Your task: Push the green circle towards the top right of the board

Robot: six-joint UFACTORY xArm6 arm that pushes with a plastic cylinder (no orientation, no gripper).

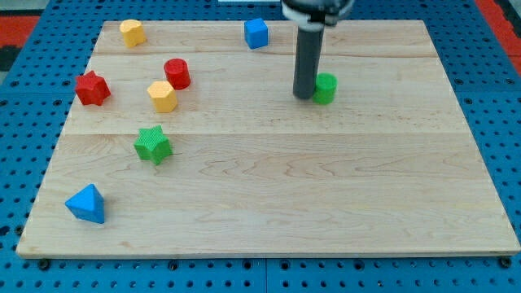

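Observation:
The green circle is a small green cylinder standing on the wooden board, right of centre in the upper half of the view. My tip is the lower end of a dark grey rod that comes down from the view's top. It rests on the board right against the green circle's left side.
A blue cube sits near the top edge, left of the rod. A yellow block is at top left. A red cylinder, a yellow hexagon, a red star, a green star and a blue triangle lie on the left.

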